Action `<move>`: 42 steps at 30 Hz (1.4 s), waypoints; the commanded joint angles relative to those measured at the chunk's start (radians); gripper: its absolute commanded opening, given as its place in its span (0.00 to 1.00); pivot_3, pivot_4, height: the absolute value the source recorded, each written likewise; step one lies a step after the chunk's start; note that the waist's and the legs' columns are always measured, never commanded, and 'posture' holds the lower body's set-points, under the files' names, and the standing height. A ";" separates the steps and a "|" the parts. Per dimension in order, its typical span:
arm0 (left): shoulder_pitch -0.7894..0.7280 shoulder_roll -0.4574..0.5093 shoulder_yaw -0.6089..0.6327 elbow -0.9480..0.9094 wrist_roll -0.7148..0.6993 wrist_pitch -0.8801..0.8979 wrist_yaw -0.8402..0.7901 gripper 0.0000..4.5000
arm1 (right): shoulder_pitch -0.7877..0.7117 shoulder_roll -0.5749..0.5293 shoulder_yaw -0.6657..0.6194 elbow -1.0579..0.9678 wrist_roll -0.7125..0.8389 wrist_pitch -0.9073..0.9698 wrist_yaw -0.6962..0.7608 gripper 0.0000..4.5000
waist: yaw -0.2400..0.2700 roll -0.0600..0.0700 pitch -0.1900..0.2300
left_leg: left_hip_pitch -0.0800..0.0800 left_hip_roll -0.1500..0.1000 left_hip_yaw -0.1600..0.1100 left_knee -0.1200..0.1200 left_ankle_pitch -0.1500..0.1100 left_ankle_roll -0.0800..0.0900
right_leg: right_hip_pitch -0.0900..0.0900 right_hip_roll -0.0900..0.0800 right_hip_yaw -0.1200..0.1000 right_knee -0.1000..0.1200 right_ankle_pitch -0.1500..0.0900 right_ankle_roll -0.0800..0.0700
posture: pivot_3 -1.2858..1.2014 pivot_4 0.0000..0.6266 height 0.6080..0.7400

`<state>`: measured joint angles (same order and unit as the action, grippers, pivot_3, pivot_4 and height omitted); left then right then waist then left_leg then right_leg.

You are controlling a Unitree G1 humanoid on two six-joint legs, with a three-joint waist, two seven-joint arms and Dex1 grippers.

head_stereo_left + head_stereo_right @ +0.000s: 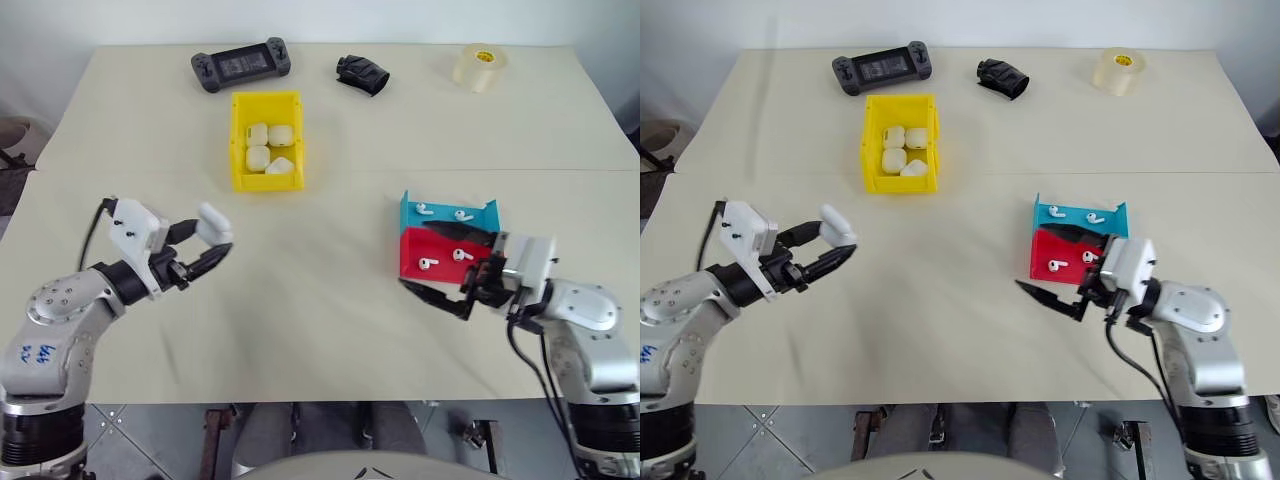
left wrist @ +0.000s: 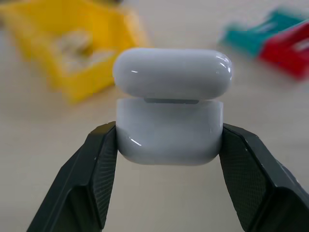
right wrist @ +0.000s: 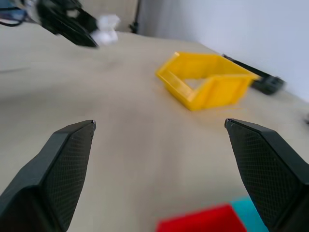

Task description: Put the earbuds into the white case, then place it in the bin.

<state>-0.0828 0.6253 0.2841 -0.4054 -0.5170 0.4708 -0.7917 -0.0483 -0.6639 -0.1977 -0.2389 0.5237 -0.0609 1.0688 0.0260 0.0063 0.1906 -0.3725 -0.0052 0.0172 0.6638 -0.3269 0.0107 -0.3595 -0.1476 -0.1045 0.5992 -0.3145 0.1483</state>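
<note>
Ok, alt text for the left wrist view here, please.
Two black fingers of the left gripper clamp a glossy white case by its sides, its hinged lid open. Behind it, blurred on the beige table, stand the yellow bin and the blue tray and red tray.

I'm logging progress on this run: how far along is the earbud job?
Done: four cases lie in the yellow bin. In hand: the left gripper grips a white case, lid open. Left: the right gripper is open and empty, earbuds still sit in the red tray.
</note>
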 commanded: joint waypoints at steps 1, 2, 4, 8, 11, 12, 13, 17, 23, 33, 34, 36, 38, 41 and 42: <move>-0.021 -0.047 -0.083 -0.002 -0.076 -0.097 -0.147 0.62 | 0.068 -0.054 -0.117 -0.001 0.034 0.004 0.018 1.00 | 0.003 0.002 0.000 | 0.000 0.000 0.001 0.000 0.000 0.000 | 0.000 0.000 0.000 0.000 0.000 0.000 | 0.52 0.24 1.00; -0.042 -0.072 -0.112 0.022 -0.073 -0.128 -0.170 0.62 | 0.092 -0.069 -0.146 0.009 0.033 -0.003 0.027 1.00 | 0.002 0.002 0.000 | 0.000 -0.001 0.005 0.000 0.000 0.001 | 0.000 -0.001 0.000 0.001 0.000 0.000 | 0.52 0.24 1.00; -0.095 -0.148 -0.174 0.080 -0.075 -0.220 -0.242 0.62 | 0.148 -0.106 -0.213 0.040 0.026 -0.017 0.057 1.00 | 0.004 0.002 0.000 | 0.000 0.000 0.009 0.002 0.000 0.002 | 0.000 0.000 0.000 0.001 0.000 0.000 | 0.52 0.24 1.00; -0.162 -0.254 -0.262 0.169 -0.072 -0.317 -0.336 0.62 | 0.229 -0.163 -0.294 0.089 0.023 -0.014 0.110 1.00 | 0.005 0.001 0.000 | 0.001 0.000 0.012 0.003 0.001 0.004 | 0.001 0.000 0.000 0.001 0.000 0.001 | 0.52 0.24 1.00; -0.205 -0.352 -0.299 0.228 -0.114 -0.364 -0.383 0.62 | 0.284 -0.201 -0.344 0.133 0.014 0.008 0.139 1.00 | -0.002 0.001 0.000 | 0.002 0.000 0.014 0.002 0.000 0.004 | 0.001 0.000 0.001 0.001 0.001 0.000 | 0.52 0.24 1.00; -0.223 -0.398 -0.314 0.258 -0.115 -0.383 -0.382 0.62 | 0.309 -0.218 -0.364 0.157 0.004 0.019 0.147 1.00 | 0.000 0.001 0.000 | 0.002 0.000 0.014 0.002 0.000 0.004 | 0.001 0.000 0.001 0.001 0.001 0.000 | 0.52 0.24 1.00; -0.233 -0.423 -0.335 0.278 -0.116 -0.392 -0.406 0.62 | 0.327 -0.233 -0.379 0.179 -0.006 0.013 0.159 1.00 | 0.001 0.001 0.000 | 0.002 0.000 0.014 0.002 0.000 0.004 | 0.001 0.000 0.001 0.001 0.001 0.000 | 0.52 0.24 1.00; -0.236 -0.490 -0.378 0.311 -0.092 -0.470 -0.441 0.62 | 0.357 -0.269 -0.404 0.186 -0.016 0.027 0.181 1.00 | 0.001 0.001 0.000 | 0.002 0.000 0.015 0.003 0.000 0.005 | 0.002 -0.001 0.001 -0.001 0.001 0.001 | 0.52 0.24 1.00; -0.194 -0.546 -0.421 0.307 -0.069 -0.538 -0.429 0.62 | 0.265 -0.330 -0.312 0.020 0.018 0.220 0.115 1.00 | -0.005 0.002 0.000 | 0.002 0.001 0.015 0.003 0.000 0.005 | 0.002 -0.001 0.001 -0.001 0.001 0.000 | 0.52 0.24 1.00; -0.122 -0.479 -0.438 0.294 -0.059 -0.594 -0.477 0.62 | -0.132 -0.497 0.111 -0.080 -0.097 0.613 0.038 1.00 | 0.007 0.003 0.000 | -0.003 0.000 0.002 0.007 0.000 0.006 | 0.002 -0.001 -0.001 -0.006 0.001 0.000 | 0.52 0.24 1.00; -0.118 -0.471 -0.440 0.304 -0.055 -0.604 -0.490 0.62 | -0.182 -0.503 0.161 -0.075 -0.122 0.634 0.049 1.00 | 0.005 0.003 0.000 | -0.003 0.000 0.002 0.009 -0.001 0.007 | 0.002 -0.001 -0.001 -0.006 0.002 0.001 | 0.52 0.24 1.00; -0.115 -0.463 -0.438 0.322 -0.052 -0.618 -0.497 0.62 | -0.260 -0.506 0.237 -0.069 -0.153 0.664 0.077 1.00 | 0.003 0.003 0.000 | -0.005 0.000 0.002 0.010 -0.001 0.008 | 0.002 -0.001 -0.001 -0.006 0.002 0.001 | 0.52 0.24 1.00; -0.114 -0.453 -0.434 0.334 -0.051 -0.619 -0.498 0.62 | -0.346 -0.494 0.314 -0.037 -0.210 0.653 0.105 1.00 | 0.001 0.003 0.000 | -0.005 0.000 0.001 0.011 -0.001 0.008 | 0.002 -0.001 -0.002 -0.006 0.002 0.001 | 0.52 0.24 1.00; -0.114 -0.439 -0.438 0.328 -0.062 -0.611 -0.513 0.62 | -0.462 -0.461 0.409 0.038 -0.289 0.631 0.131 1.00 | -0.003 0.003 0.000 | -0.005 0.000 0.001 0.011 -0.001 0.008 | 0.001 -0.001 -0.002 -0.006 0.002 0.001 | 0.52 0.24 1.00; -0.115 -0.437 -0.438 0.325 -0.065 -0.608 -0.512 0.62 | -0.486 -0.452 0.429 0.057 -0.307 0.628 0.138 1.00 | -0.002 0.003 0.000 | -0.005 0.000 0.001 0.011 -0.001 0.008 | 0.001 -0.001 -0.002 -0.006 0.002 0.001 | 0.52 0.24 1.00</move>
<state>-0.2002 0.1846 -0.1486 -0.0611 -0.5688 -0.1302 -1.2967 -0.5094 -1.1230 0.2112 -0.1989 0.2512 0.5845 1.1896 0.0243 0.0096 0.1904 -0.3777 -0.0053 0.0179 0.6756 -0.3282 0.0182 -0.3583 -0.1486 -0.1068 0.5938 -0.3128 0.1493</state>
